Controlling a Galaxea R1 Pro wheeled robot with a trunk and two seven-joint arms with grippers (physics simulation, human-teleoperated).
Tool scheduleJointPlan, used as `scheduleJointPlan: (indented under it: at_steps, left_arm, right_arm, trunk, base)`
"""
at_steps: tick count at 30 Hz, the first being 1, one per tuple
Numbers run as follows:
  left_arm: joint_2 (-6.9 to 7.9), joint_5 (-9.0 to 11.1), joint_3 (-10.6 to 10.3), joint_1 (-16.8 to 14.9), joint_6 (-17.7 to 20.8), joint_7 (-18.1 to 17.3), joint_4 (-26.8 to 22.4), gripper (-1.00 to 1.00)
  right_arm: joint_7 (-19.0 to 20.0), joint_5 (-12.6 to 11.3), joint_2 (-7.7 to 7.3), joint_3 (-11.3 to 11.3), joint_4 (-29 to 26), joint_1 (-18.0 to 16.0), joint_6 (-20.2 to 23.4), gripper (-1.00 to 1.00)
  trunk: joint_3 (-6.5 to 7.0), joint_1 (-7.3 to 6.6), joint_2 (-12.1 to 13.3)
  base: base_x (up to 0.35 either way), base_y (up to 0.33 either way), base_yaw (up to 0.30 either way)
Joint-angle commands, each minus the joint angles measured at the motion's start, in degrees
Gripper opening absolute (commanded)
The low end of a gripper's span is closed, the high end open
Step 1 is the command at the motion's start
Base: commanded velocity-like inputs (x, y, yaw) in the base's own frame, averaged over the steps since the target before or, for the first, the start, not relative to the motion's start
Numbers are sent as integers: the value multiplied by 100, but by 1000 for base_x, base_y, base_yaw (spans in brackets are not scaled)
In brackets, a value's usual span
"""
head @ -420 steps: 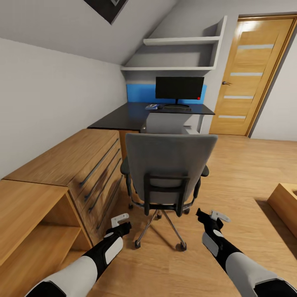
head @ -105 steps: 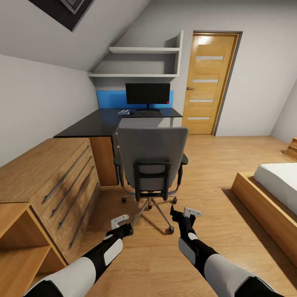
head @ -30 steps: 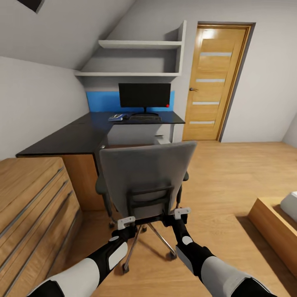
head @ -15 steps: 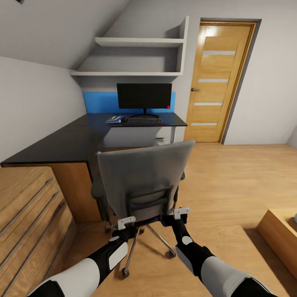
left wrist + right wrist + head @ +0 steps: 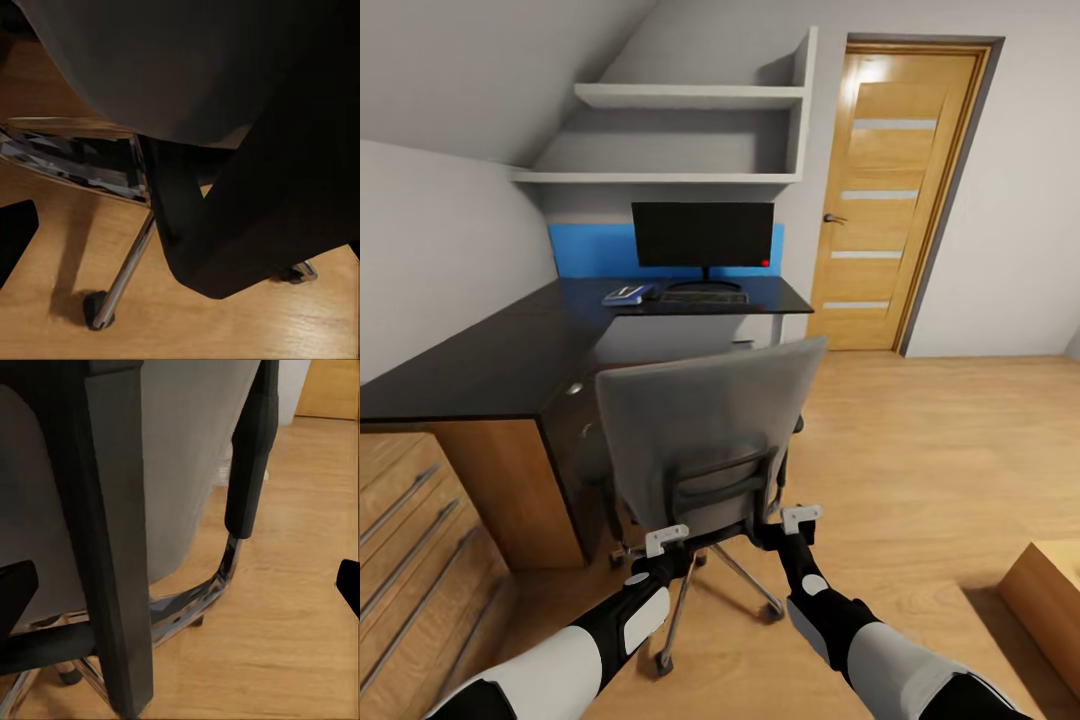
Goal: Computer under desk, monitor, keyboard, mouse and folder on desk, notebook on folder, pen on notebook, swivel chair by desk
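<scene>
Between both arms: grey-backed swivel chair (image 5: 705,440) with chrome star base, backrest facing the camera, beside the desk's front edge.
Left gripper (image 5: 678,548): at the chair's lower back frame; fingers hidden, cannot tell whether spread or clamped.
Right gripper (image 5: 775,530): at the same frame; in the right wrist view fingertips (image 5: 16,589) wide apart, holding nothing.
Desk: black L-shaped desktop (image 5: 510,350) on wooden sides.
On the desk: black flat monitor (image 5: 703,235), dark keyboard (image 5: 703,296) before it, blue-and-white item (image 5: 624,294) just beside the keyboard, too small to identify.
Surroundings: white wall shelves (image 5: 690,97), wooden door (image 5: 890,190), wooden drawer unit (image 5: 410,530).
</scene>
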Motion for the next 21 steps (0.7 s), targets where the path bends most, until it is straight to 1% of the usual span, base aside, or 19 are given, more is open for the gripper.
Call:
scheduleJointPlan:
  at_steps: [1,21]
  left_arm:
    - [2,53,-42,-8,-29,31,0,100]
    - [2,53,-42,-8,-30,31,0,100]
  right_arm:
    - [-29,-46,0,51,9,-5,-19,100]
    - [-29,-11,4,55,17,-5,-19,100]
  trunk:
    - [-5,3,-2]
    - [-5,3,-2]
  base:
    - [325,-129,0]
    - [325,-125,0]
